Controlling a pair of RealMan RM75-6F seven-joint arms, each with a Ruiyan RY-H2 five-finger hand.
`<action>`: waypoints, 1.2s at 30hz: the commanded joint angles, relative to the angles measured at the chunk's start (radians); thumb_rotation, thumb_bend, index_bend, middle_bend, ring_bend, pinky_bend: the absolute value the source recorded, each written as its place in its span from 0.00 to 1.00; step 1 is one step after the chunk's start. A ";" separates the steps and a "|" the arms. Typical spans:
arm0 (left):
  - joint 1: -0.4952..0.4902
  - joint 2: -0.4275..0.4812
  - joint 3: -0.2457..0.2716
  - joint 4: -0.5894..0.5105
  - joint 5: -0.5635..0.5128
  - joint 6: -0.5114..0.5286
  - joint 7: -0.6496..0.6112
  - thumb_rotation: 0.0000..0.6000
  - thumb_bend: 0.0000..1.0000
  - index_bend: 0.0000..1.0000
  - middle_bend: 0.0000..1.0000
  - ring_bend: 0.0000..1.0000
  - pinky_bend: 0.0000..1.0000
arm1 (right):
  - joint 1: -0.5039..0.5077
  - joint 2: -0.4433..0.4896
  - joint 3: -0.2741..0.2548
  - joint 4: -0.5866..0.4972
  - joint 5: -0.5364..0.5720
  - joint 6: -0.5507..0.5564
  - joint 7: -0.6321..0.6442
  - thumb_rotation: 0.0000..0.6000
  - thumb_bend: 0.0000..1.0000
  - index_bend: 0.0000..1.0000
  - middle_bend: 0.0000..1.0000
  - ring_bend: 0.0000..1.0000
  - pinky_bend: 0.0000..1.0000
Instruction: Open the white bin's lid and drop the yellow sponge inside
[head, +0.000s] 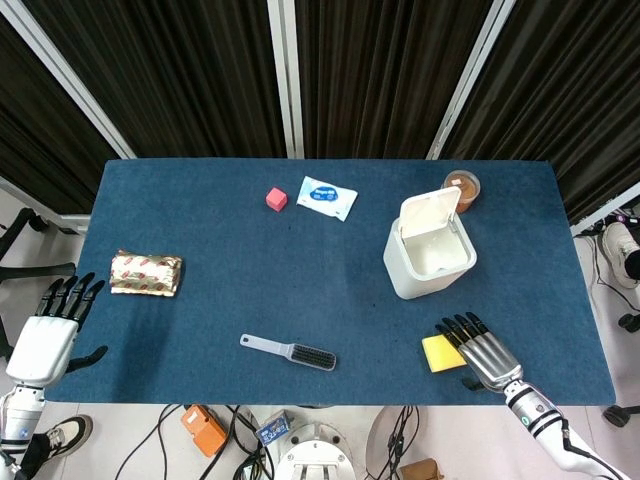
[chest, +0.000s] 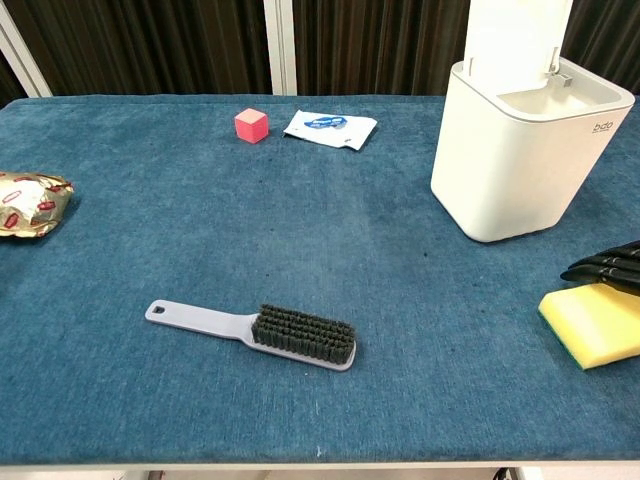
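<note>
Counter (head: 330, 270): blue cloth surface, carrying all listed items. White bin (head: 428, 258): stands toward the right rear of the counter, lid (head: 430, 212) raised upright at its back edge, interior exposed; chest view shows the same bin (chest: 523, 160) with lid up. Yellow sponge (head: 441, 353): lies flat on the counter near the front right edge, in front of the bin and apart from it; chest view places the sponge (chest: 597, 325) at the right margin, partly cut off. Right hand (head: 483, 349): over the sponge's right portion, fingers extended and spread, dark fingertips (chest: 600, 266) reaching across the sponge's far edge in the chest view; whether they touch the sponge cannot be told; nothing gripped. Left hand (head: 52, 328): off the counter's front left corner, fingers spread, holding nothing. Brush (head: 290, 352): grey handle, dark bristles, lying front centre. Foil packet (head: 146, 273): gold and red, left side of the counter. Pink cube (head: 276, 199): rear centre. White sachet (head: 327, 197): blue print, just right of the cube. Brown cup (head: 463, 188): behind the bin, near the rear right edge.
</note>
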 joint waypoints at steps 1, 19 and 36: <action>-0.001 -0.001 0.001 0.000 0.001 -0.001 0.002 1.00 0.10 0.00 0.00 0.00 0.00 | 0.000 -0.010 0.008 0.012 0.002 0.022 -0.003 1.00 0.42 0.31 0.26 0.18 0.24; -0.003 -0.005 0.000 -0.003 -0.003 -0.008 0.014 1.00 0.10 0.00 0.00 0.00 0.00 | -0.051 0.167 0.156 -0.212 -0.068 0.418 0.118 1.00 0.43 0.66 0.53 0.48 0.49; -0.002 0.005 -0.008 -0.004 -0.017 -0.007 -0.010 1.00 0.10 0.00 0.00 0.00 0.00 | 0.248 0.093 0.386 -0.285 0.497 0.121 -0.219 1.00 0.43 0.29 0.44 0.34 0.39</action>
